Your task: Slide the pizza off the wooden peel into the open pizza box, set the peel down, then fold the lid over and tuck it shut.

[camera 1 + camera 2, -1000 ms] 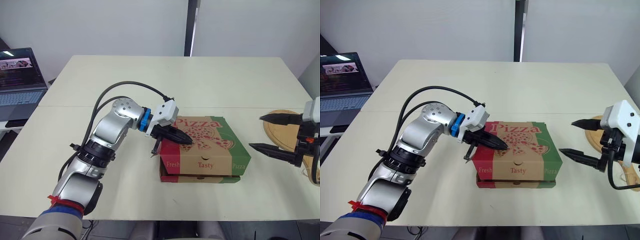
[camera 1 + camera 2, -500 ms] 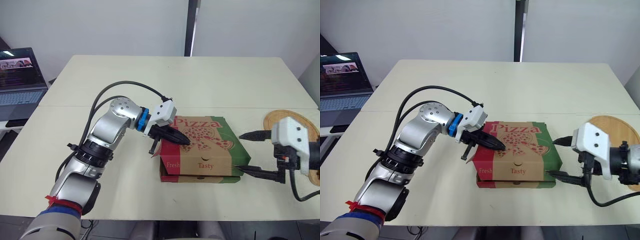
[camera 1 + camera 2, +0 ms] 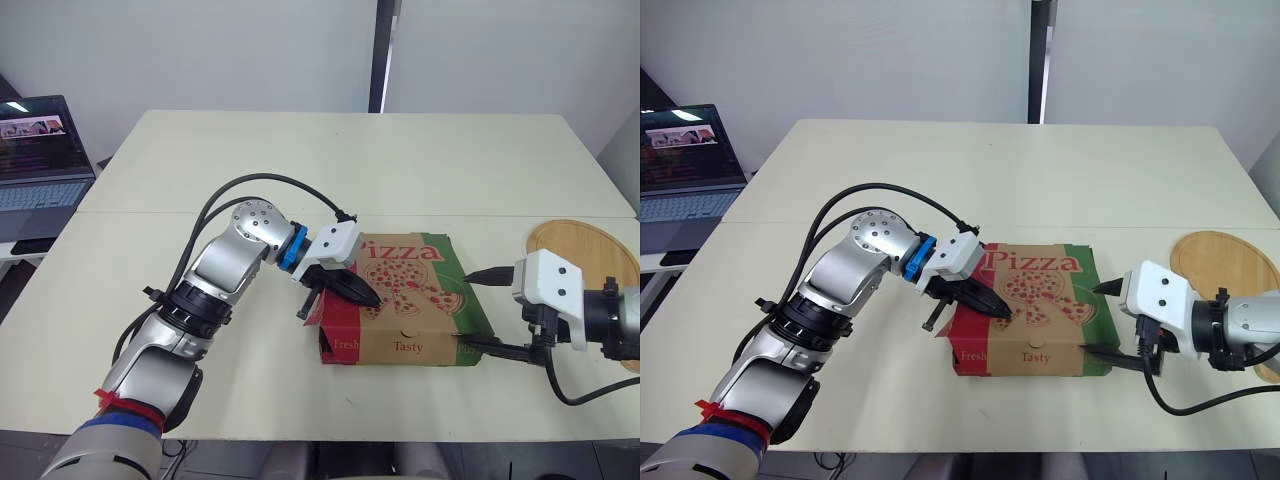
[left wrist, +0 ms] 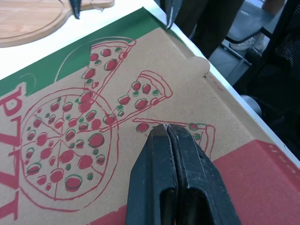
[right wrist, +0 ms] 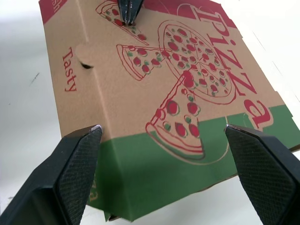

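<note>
The pale surface (image 3: 350, 160) carries the pizza box (image 3: 410, 300) near its front edge, with the lid folded down. The wooden peel (image 3: 585, 255) lies flat at the surface's right edge, apart from the box. The left end effector (image 3: 370, 297), fingers pressed together, bears on the lid's printed top toward its red left side. The right end effector (image 3: 466, 308), fingers spread wide, straddles the box's green right end; contact cannot be confirmed.
</note>
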`<action>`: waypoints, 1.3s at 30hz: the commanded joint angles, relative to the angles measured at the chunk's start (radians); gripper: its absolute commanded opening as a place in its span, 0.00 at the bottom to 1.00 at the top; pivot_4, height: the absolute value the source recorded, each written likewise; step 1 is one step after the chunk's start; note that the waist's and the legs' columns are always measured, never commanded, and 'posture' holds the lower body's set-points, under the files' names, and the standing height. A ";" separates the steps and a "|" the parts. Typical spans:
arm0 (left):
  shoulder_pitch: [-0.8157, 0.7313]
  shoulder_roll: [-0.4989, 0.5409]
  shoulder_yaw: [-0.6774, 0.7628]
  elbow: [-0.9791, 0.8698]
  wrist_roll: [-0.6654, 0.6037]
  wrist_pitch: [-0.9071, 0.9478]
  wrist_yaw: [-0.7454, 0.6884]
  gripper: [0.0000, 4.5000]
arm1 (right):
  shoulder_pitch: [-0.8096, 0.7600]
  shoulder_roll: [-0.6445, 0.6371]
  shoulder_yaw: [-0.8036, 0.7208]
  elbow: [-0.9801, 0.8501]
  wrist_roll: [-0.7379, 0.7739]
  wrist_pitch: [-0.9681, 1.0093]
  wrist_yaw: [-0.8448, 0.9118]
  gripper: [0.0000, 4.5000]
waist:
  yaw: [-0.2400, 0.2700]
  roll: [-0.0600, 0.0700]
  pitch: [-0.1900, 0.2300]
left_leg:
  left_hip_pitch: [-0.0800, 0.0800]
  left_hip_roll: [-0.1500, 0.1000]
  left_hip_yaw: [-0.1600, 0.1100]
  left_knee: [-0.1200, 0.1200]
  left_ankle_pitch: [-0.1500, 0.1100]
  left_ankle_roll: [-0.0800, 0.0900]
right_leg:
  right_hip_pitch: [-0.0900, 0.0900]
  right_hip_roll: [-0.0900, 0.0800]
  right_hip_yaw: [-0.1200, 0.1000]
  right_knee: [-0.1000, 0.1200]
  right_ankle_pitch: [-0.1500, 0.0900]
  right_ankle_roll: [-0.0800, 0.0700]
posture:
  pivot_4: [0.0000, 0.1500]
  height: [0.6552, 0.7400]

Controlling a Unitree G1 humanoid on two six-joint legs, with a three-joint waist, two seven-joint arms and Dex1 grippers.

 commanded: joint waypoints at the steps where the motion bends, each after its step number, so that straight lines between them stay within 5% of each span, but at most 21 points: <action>1: -0.010 -0.012 0.015 -0.021 -0.006 -0.004 0.009 0.00 | -0.004 0.001 -0.043 -0.047 0.059 0.024 0.011 1.00 | 0.000 0.000 0.000 | 0.000 0.000 0.000 0.000 0.000 0.000 | 0.000 0.000 0.000 0.000 0.000 0.000 | 1.00 1.00; 6: -0.025 -0.023 0.039 -0.007 -0.018 0.011 0.031 0.00 | 0.039 -0.031 -0.089 -0.082 0.112 0.069 0.059 1.00 | 0.001 0.000 0.000 | 0.000 0.000 0.000 0.000 0.000 0.000 | 0.000 0.000 0.000 0.000 0.000 0.000 | 1.00 1.00; 13: -0.012 -0.021 0.034 -0.040 -0.029 0.031 0.028 0.00 | 0.010 -0.026 0.029 -0.048 -0.032 -0.014 0.003 1.00 | 0.000 0.000 0.000 | 0.000 0.000 0.000 0.000 0.000 0.000 | 0.000 0.000 0.000 0.000 0.000 0.000 | 1.00 1.00; 39: 0.056 -0.020 -0.017 -0.108 0.016 -0.011 0.044 0.00 | 0.017 0.056 0.111 -0.064 -0.133 -0.037 -0.069 1.00 | 0.000 0.000 0.000 | 0.000 0.000 0.000 0.000 0.000 0.000 | 0.000 0.000 0.000 0.000 0.000 0.000 | 1.00 1.00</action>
